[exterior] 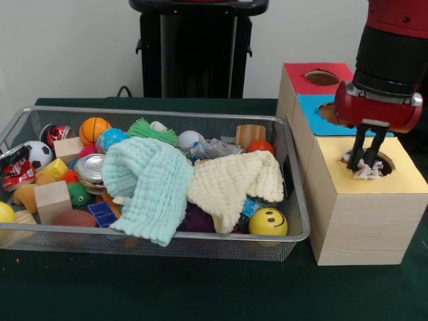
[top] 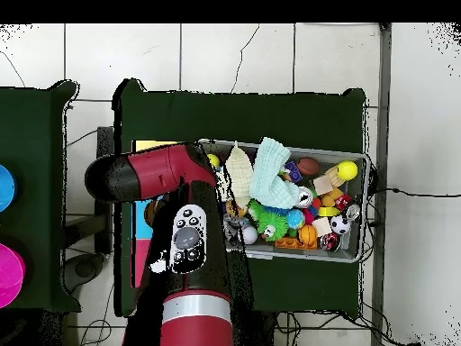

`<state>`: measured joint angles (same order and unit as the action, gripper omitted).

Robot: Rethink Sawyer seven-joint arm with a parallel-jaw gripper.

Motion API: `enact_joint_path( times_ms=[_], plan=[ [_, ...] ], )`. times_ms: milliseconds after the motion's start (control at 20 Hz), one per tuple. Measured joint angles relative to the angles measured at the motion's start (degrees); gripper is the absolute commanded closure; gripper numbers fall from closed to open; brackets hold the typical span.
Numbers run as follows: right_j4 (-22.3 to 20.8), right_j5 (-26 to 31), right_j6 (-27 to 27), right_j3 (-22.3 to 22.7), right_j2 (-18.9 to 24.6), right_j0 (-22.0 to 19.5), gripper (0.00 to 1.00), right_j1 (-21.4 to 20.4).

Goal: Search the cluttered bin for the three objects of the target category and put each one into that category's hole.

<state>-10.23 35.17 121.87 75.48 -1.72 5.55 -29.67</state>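
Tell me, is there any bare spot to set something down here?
Yes: the green table in front of the bin and the box is bare. The bin is packed with balls, blocks and two cloths. The yellow box top is bare beside its hole, where the gripper holds something crumpled.

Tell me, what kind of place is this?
Probably a robotics lab or test room. A red robot arm works at a green-covered table holding a wire bin of toys and cloths, beside a wooden box with coloured holes. The overhead view shows tiled floor and loose cables.
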Motion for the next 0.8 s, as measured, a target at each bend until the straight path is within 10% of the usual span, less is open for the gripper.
enact_joint_path(
  times_ms=[100,150,800],
  plan=[
    [0.61,0.00,0.00,0.00,-0.18,0.00,1.00,0.08],
    [1.32,-0.11,0.00,-0.04,-0.15,0.04,0.00,0.15],
    [4.18,-0.11,0.00,-0.16,-1.17,0.72,0.00,0.49]
  ],
)
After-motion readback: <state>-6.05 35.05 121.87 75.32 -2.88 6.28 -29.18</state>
